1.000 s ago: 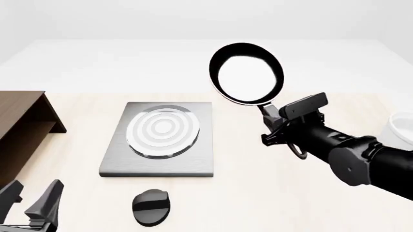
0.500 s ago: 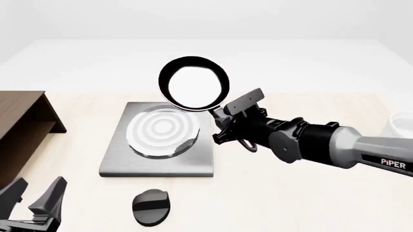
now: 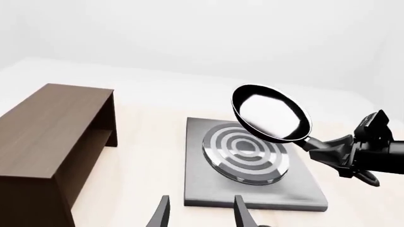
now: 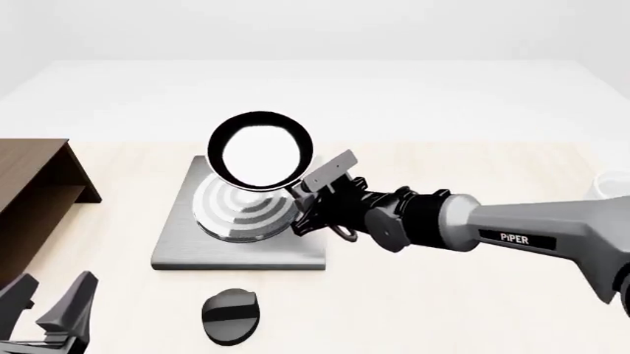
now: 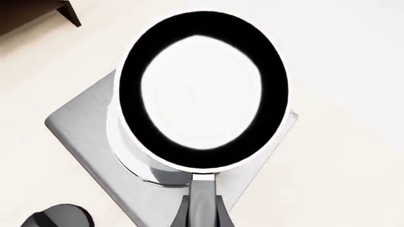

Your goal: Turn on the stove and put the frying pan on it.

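Bright, even, shadowless simulator light, backgrounds washed to near-white; the frying pan (image 5: 202, 90) mirrors a blown-out white patch, the stove (image 4: 246, 247) rings show soft sheen, all views sharp with no edge distortion.

Stove (image 4: 246, 221) left of table centre. Knob (image 4: 229, 316) apart from slab, at its 6 o'clock, nearer arms. Wooden shelf (image 4: 35, 193) at stove's 9 o'clock, on table's left edge. Bowl (image 4: 612, 193) at stove's 3 o'clock, well apart, at far right edge. Frying pan (image 4: 261, 150) in air above stove's far half, over burner (image 4: 246, 206), tilted, handle running toward 4 o'clock into right gripper (image 4: 315, 203). Left gripper (image 4: 49, 313) at knob's 9 o'clock, near bottom-left corner, fingers apart.
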Controlling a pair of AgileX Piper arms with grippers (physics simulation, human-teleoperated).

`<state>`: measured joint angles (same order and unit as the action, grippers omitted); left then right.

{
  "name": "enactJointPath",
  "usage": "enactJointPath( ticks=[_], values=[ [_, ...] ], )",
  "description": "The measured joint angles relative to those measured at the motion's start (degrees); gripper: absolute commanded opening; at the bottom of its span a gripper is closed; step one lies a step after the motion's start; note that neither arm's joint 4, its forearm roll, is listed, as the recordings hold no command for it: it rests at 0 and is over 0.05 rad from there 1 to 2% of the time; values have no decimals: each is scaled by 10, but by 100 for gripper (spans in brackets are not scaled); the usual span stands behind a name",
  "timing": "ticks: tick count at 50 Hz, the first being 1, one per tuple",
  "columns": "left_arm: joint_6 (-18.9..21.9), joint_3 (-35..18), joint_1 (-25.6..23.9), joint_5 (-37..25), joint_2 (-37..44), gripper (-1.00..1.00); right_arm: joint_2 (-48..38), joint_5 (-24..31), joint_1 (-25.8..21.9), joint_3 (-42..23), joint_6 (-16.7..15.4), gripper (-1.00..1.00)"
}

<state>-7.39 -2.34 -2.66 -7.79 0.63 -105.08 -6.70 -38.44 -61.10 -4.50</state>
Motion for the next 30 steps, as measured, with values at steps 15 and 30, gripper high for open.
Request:
enactJointPath(
  ticks=[15, 30],
  values=[
    [0, -2, -1, -12, -5, 100, -43, -19, -16, -4, 2, -100],
    [-1, -3, -1, -17, -6, 100, -76, -50, -22, 12, -1, 100]
  ],
)
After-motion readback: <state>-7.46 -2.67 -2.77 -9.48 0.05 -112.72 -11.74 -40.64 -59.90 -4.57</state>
